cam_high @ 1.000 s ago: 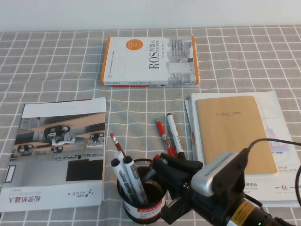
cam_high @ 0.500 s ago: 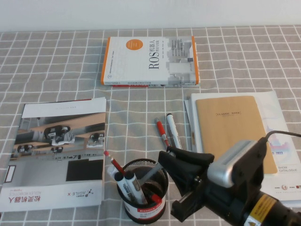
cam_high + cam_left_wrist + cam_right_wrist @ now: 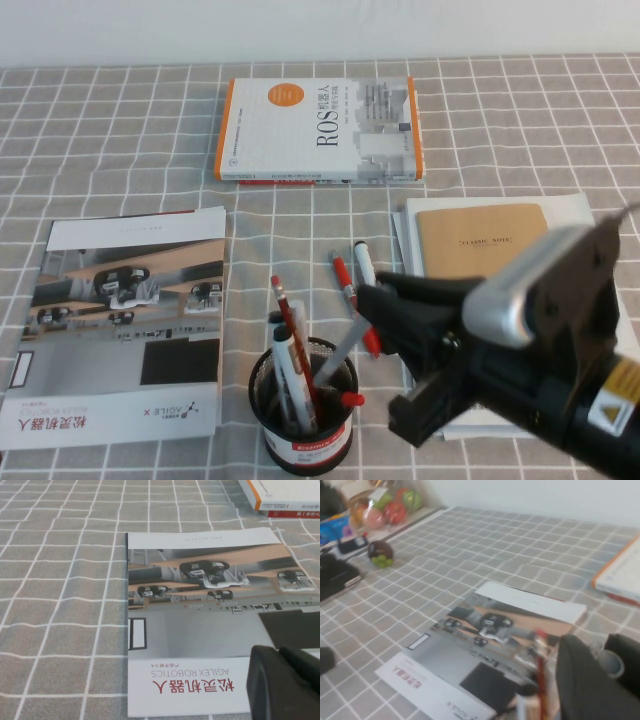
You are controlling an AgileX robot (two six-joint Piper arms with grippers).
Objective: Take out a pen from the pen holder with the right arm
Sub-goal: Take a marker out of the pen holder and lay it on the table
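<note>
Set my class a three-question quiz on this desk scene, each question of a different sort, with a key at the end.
1. True or false: the right pincer grips a grey pen whose lower end sits in the mesh pen holder.
2. Multiple choice: the left pincer hangs over A) the ROS book, B) the AgileX brochure, C) the pen holder.
3. Short answer: how many loose markers lie on the checked cloth just beyond the holder?
Key: 1 true; 2 B; 3 two.

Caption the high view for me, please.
Right pincer grips a grey pen leaning from the pen holder; left pincer out of frame.
</note>
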